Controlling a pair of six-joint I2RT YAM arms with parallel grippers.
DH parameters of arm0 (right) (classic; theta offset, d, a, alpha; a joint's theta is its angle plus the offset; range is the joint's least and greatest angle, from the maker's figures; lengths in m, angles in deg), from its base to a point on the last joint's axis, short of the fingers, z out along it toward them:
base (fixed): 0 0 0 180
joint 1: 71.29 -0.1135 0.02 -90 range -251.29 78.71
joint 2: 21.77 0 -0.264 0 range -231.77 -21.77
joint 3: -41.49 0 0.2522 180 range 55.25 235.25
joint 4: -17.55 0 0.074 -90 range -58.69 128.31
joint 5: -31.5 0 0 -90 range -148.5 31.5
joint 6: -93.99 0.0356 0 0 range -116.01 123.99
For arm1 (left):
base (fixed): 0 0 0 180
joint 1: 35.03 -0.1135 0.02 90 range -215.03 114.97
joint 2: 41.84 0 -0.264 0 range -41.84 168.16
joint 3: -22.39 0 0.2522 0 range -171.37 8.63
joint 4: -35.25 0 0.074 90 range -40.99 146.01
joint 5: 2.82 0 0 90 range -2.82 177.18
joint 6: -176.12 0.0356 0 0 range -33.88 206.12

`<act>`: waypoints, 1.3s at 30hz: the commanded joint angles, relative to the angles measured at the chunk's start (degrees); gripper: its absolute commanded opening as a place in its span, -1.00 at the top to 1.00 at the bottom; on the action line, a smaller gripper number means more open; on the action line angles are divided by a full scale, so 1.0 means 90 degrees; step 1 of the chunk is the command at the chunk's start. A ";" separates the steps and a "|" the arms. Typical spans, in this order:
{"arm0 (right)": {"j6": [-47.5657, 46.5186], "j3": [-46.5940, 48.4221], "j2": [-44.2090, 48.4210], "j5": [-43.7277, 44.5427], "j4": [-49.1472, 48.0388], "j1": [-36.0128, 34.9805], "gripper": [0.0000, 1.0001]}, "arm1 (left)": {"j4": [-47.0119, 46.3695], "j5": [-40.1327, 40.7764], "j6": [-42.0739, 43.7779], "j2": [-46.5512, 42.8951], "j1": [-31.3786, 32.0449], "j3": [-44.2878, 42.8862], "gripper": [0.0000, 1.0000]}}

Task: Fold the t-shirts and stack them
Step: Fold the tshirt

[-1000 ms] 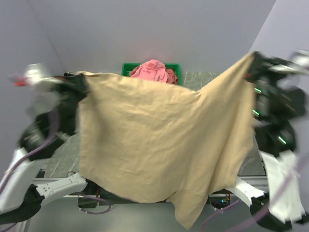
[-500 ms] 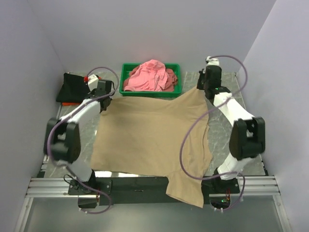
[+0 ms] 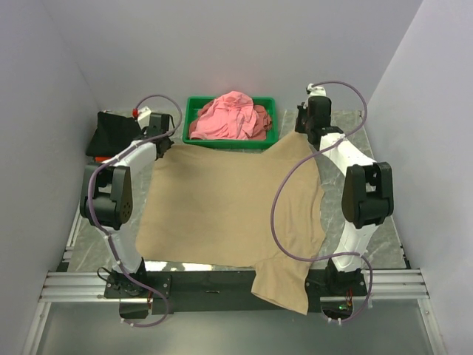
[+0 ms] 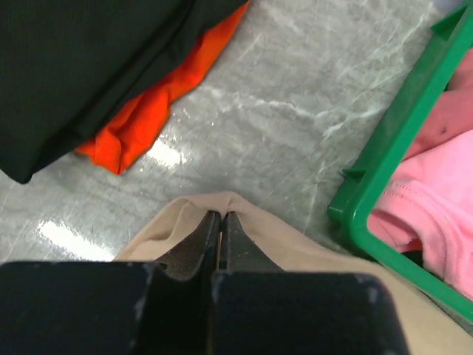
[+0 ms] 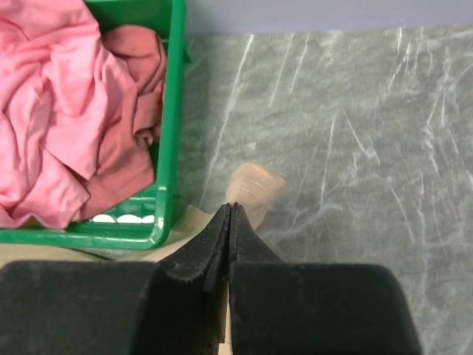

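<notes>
The tan t-shirt (image 3: 229,203) lies spread over the table, one part hanging off the front edge. My left gripper (image 3: 160,140) is shut on its far left corner (image 4: 222,203). My right gripper (image 3: 304,132) is shut on its far right corner (image 5: 255,186); a bit of hem sticks out past the tips. Pink t-shirts (image 3: 230,115) are heaped in the green tray (image 3: 194,103). A black t-shirt (image 4: 81,66) lies on an orange t-shirt (image 4: 159,103) at the far left.
The green tray's wall (image 4: 399,140) is close to the right of my left gripper, and its corner (image 5: 166,214) is close to the left of my right gripper. Grey walls close in the table on three sides.
The tan t-shirt went from held up and stretched in the air to laid down on the table. Both grippers moved down and toward the back, still shut on its corners.
</notes>
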 commanded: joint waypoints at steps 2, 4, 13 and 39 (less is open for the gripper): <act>-0.0298 0.0724 0.0044 0.0108 -0.0101 0.0018 1.00 | -0.0183 -0.0094 0.0211 0.0068 -0.0139 -0.0360 0.99; -0.0405 0.1016 -0.0219 0.0050 -0.0101 0.0019 1.00 | -0.0047 -0.0055 0.0181 0.0147 -0.0188 -0.0516 0.99; -0.0513 0.2063 -0.1031 -0.0312 0.0270 0.0009 1.00 | -0.0105 -0.0289 0.0210 0.0332 -0.0345 -0.0594 0.99; 0.0443 -0.2612 0.3108 0.1045 0.0728 -0.0577 1.00 | -0.0242 -0.0729 -0.0248 -0.1659 -0.0355 0.1787 0.99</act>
